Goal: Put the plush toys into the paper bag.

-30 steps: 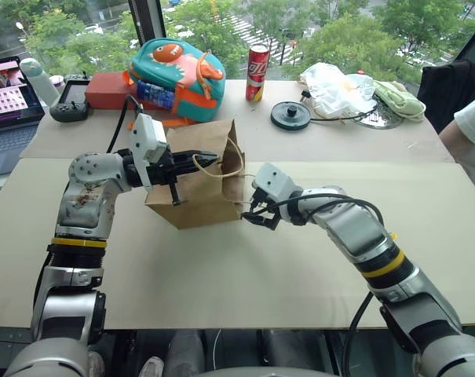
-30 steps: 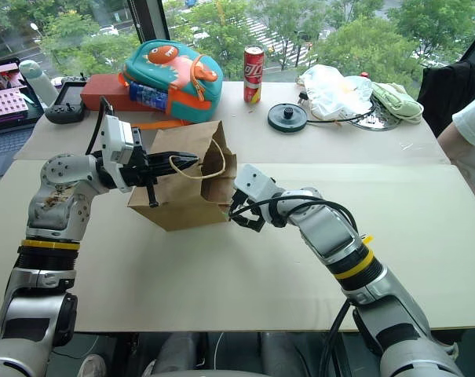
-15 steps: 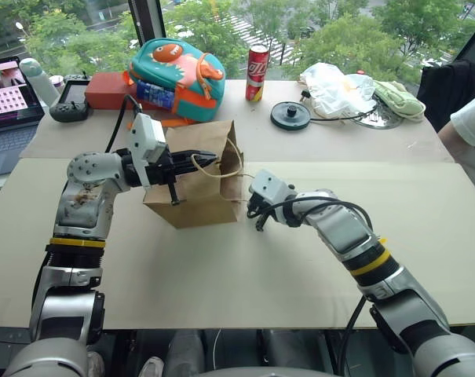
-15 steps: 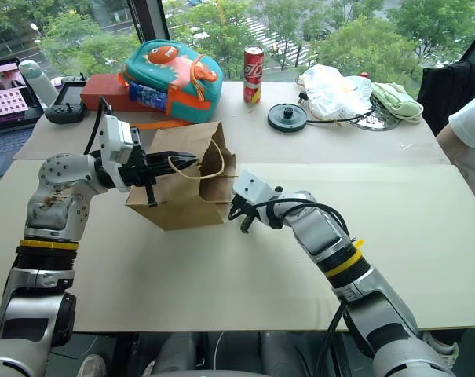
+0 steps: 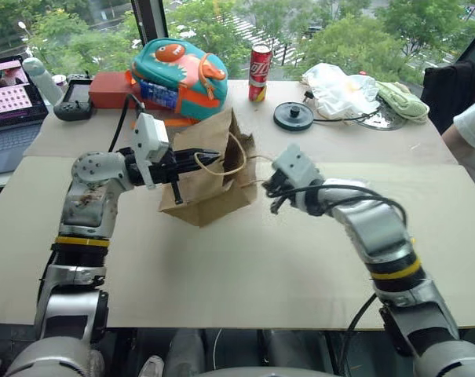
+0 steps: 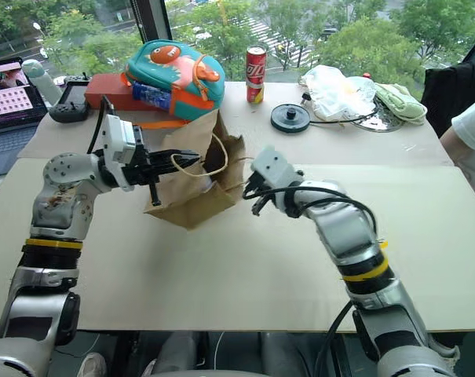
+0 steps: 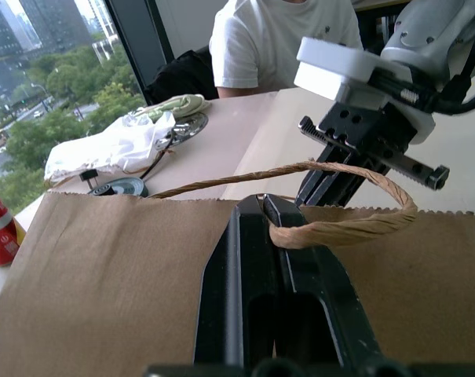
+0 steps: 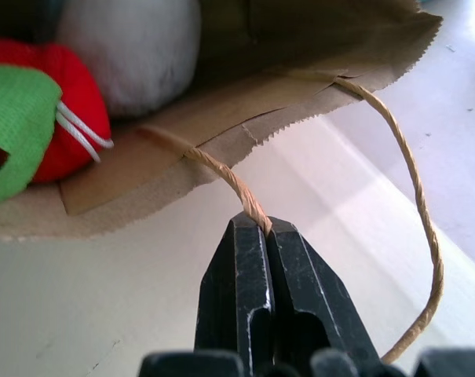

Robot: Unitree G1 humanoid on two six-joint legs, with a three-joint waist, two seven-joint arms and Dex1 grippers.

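The brown paper bag (image 5: 213,188) stands tilted on the table's middle, mouth toward my right arm. My left gripper (image 5: 212,161) is shut on one twisted handle (image 7: 355,228) at the bag's upper edge. Beside the bag's mouth, my right gripper (image 5: 271,196) is shut on the other handle (image 8: 414,196), holding it up. Inside the bag lie the plush toys: a red plush (image 8: 45,118) with a green stem and a white fluffy plush (image 8: 127,47). The left wrist view shows the right gripper (image 7: 370,157) just beyond the bag's rim.
Behind the bag sit a teal dinosaur backpack (image 5: 178,71), a red box (image 5: 107,89), a red can (image 5: 258,63), a black round disc (image 5: 294,115) and a white plastic bag (image 5: 335,82). A laptop (image 5: 9,94) is far left. A person (image 5: 469,133) sits at the right edge.
My right gripper has shut on the bag's handle and risen with it. The bag now leans over with its near side lifted. The left gripper kept its hold.
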